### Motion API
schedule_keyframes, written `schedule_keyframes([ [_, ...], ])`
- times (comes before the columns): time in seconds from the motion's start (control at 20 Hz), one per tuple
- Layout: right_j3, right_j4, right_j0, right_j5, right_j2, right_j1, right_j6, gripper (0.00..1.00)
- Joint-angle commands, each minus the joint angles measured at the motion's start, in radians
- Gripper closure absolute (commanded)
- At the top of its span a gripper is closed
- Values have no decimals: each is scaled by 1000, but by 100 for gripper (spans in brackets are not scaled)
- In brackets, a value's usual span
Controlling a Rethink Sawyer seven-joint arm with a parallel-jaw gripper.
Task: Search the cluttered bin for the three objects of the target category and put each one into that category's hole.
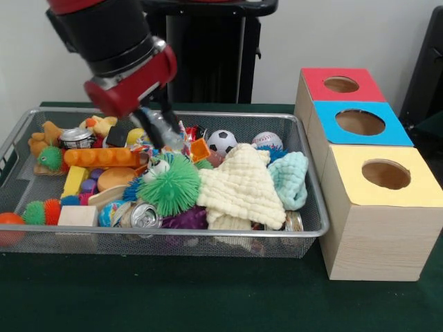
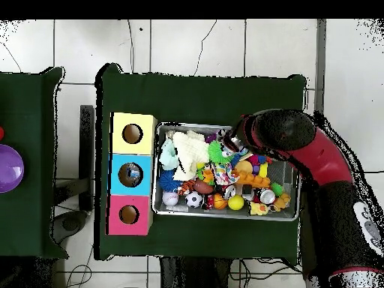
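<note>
The red and black arm reaches down over the wire mesh bin from the far left, and its gripper is above the toys near the bin's middle, just beside a small orange block; its fingers are pinching a clear plastic bottle. The bin is packed: a green spiky ball sits near the centre, touching a cream waffle cloth that drapes toward the near right, with a mint cloth just beside it at the right wall. Along the far wall lie a small soccer ball and a baseball (both partly sunk behind the cloths). On the left I see a long orange toy, a yellow block, a plain wooden block at the near wall, and a silver can lying on its side by it. To the right of the bin, well clear of the arm, stand three wooden boxes in a row, each with a round hole on top: the red box farthest, the blue box between, the yellow box nearest. From overhead the same row sits left of the bin.
</note>
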Motion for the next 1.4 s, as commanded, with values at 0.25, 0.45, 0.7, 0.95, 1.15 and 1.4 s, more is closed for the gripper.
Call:
schedule_keyframes([
  [0.25,423,317,-6,-46,186,-160,203,100],
  [0.45,513,424,-12,-125,240,-167,139,100],
  [0.7,587,492,-39,-233,317,-176,41,100],
  [0.95,635,544,-57,-343,406,-170,56,100],
  [1.15,639,477,-122,-457,506,-98,35,100],
  [1.4,596,360,-167,-555,602,-7,58,100],
])
